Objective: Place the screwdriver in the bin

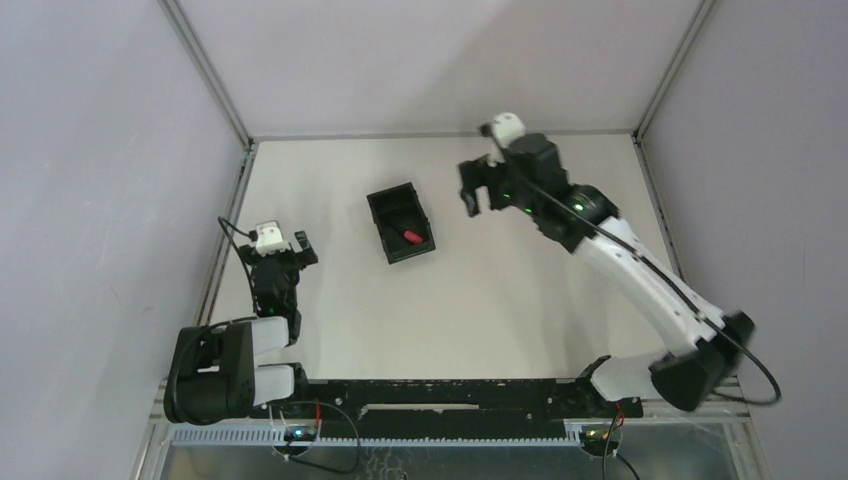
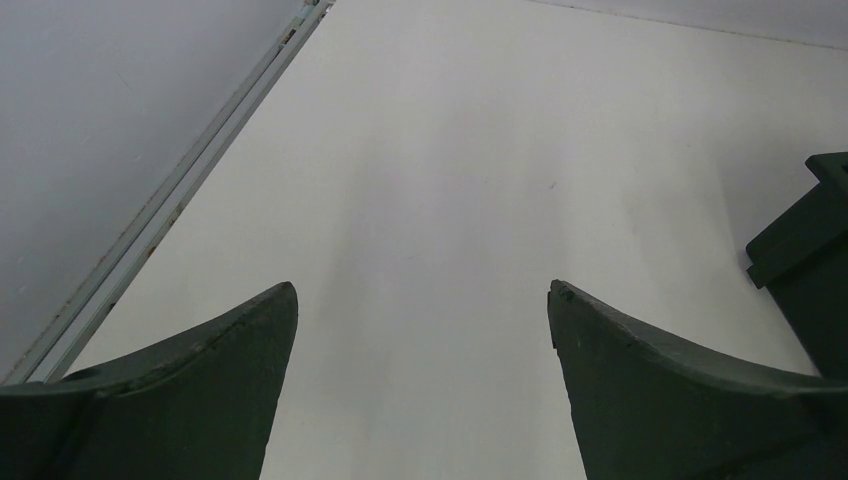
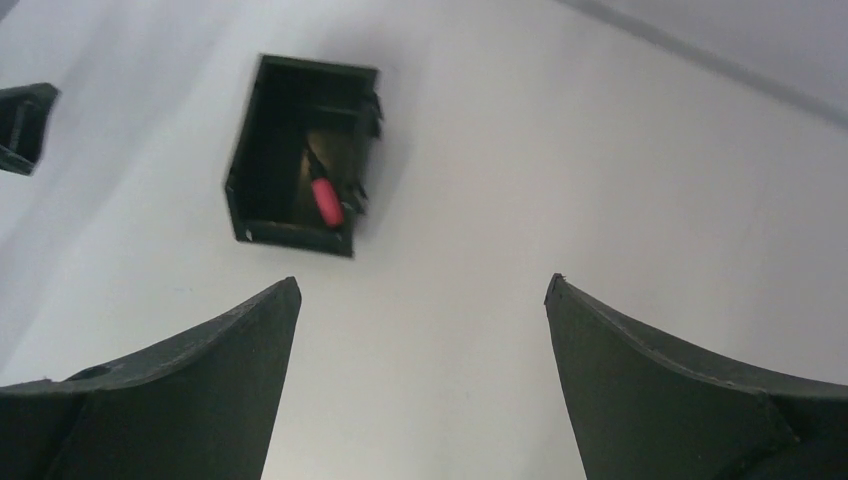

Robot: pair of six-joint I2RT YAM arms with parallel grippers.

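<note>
The small black bin (image 1: 381,207) stands in the middle of the table, and the screwdriver (image 1: 410,236) lies inside it, its red-pink handle showing. The right wrist view looks down on the bin (image 3: 243,160) with the screwdriver (image 3: 326,202) resting on its floor. My right gripper (image 1: 471,190) hangs above the table to the right of the bin, open and holding nothing; in its own view the right gripper (image 3: 422,285) frames bare table. My left gripper (image 1: 282,244) sits low at the table's left, open and empty, and the left gripper (image 2: 422,290) sees a corner of the bin (image 2: 805,235).
A metal rail (image 1: 225,225) runs along the table's left edge, and another rail (image 1: 655,205) along the right. Pale walls close in the back and sides. The arm bases and cables sit at the near edge.
</note>
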